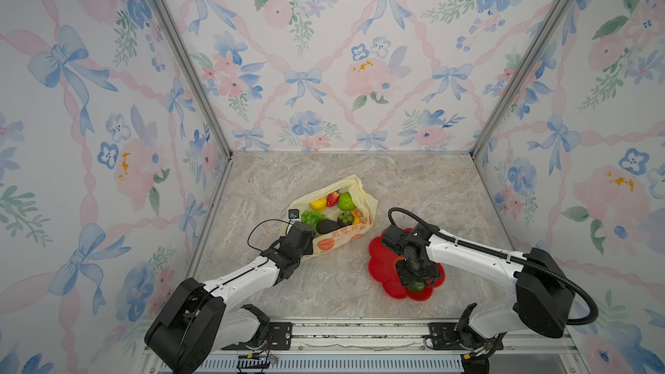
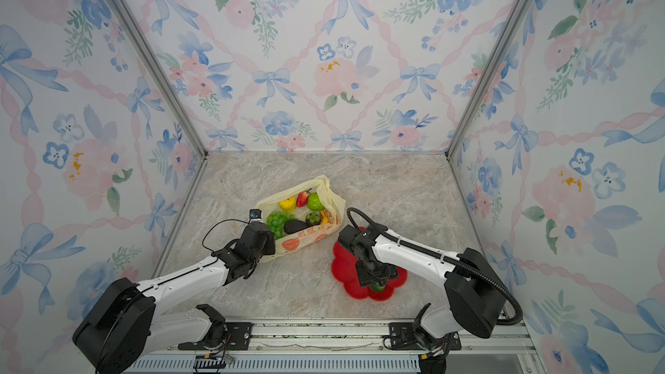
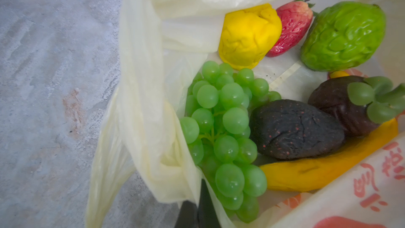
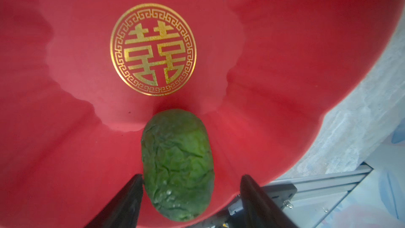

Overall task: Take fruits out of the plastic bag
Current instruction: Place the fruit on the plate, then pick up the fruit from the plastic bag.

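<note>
The plastic bag [image 1: 338, 241] lies open on the table, and my left gripper [image 3: 196, 194] is shut on its crinkly rim [image 3: 149, 128]. The fruits inside show in the left wrist view: green grapes [image 3: 225, 128], a yellow citrus [image 3: 247, 36], a strawberry [image 3: 291, 27], a bumpy green citrus [image 3: 344, 36], a dark avocado [image 3: 293, 130] and a banana [image 3: 317, 172]. My right gripper [image 4: 191, 176] stands open above the red plate [image 4: 65, 128]. A green lime [image 4: 177, 163] lies on the plate between its fingers, with a gap on one side.
A dark fruit with a green calyx [image 3: 350, 106] also sits in the bag. The red flower-shaped plate [image 1: 381, 257] lies right of the bag near the front rail [image 1: 360, 332]. Patterned walls enclose the marble table [image 1: 324, 282] on three sides.
</note>
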Robot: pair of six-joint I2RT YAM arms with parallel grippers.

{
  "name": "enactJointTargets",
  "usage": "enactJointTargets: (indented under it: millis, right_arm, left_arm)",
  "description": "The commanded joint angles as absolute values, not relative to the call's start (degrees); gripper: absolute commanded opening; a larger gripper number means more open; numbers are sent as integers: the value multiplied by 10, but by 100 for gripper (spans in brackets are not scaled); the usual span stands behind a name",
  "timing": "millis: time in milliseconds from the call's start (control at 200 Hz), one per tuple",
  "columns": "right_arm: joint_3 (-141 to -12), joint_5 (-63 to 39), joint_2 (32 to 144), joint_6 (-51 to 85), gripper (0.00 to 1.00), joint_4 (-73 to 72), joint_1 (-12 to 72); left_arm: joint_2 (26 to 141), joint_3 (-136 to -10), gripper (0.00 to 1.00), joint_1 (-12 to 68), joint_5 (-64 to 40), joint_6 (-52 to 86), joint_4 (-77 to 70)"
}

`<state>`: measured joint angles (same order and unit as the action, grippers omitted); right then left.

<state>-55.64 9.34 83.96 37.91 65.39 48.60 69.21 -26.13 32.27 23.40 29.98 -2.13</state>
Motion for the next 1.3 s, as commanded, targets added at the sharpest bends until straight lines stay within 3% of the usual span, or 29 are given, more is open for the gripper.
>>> enactJointTargets:
  millis: [0,435,925,1295]
  right_arm:
    - [-592,122,825,367,73,687,493]
    - [-770,133,884,317,69,560,502]
    - [-1061,130,1151,257,68,468,510]
    - [-1155,113,1265,253,68,468,492]
  left_arm:
    - [693,-258,0,326,240,290,-27]
    - [692,-259,0,326,237,291,-27]
    - [684,-257,0,327,235,290,-27]
    - [677,-257,0,326,231,289,-26]
